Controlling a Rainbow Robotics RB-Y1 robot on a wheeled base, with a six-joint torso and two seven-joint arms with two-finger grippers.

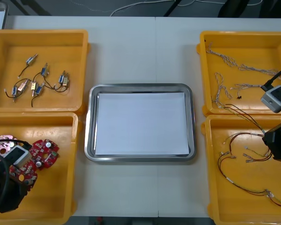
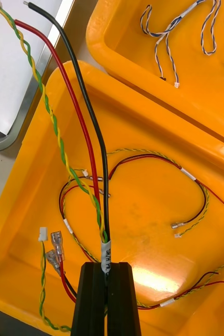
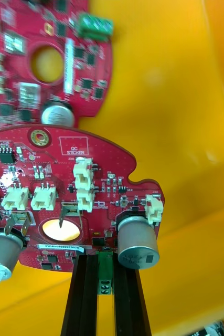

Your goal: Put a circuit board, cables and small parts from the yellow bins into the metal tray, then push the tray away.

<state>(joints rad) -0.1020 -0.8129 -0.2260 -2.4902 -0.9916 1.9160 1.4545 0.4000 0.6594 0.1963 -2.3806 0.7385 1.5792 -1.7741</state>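
Note:
In the near right yellow bin [image 1: 215, 187], my right gripper [image 2: 107, 269] is shut on a bundle of black, red and yellow-green cables [image 2: 85, 131]. The bundle stands up from the fingers toward the metal tray's rim [image 2: 17, 121]. In the front view this gripper [image 1: 273, 138] is at the right edge, and the held cable [image 1: 246, 117] reaches over the bin wall. In the near left bin [image 1: 61, 197], my left gripper [image 3: 102, 269] is shut on the edge of a round red circuit board [image 3: 75, 173]. A second board [image 3: 43, 58] lies beyond it. The left gripper [image 1: 19, 174] sits over the boards [image 1: 44, 152].
The metal tray [image 1: 92, 122], white inside, lies between the bins. The far left bin [image 1: 61, 42] holds several small metal parts [image 1: 37, 79]. Blue and white cables [image 1: 229, 58] lie in the far right bin [image 1: 253, 40]. More red and yellow cables [image 1: 239, 164] rest in the near right bin.

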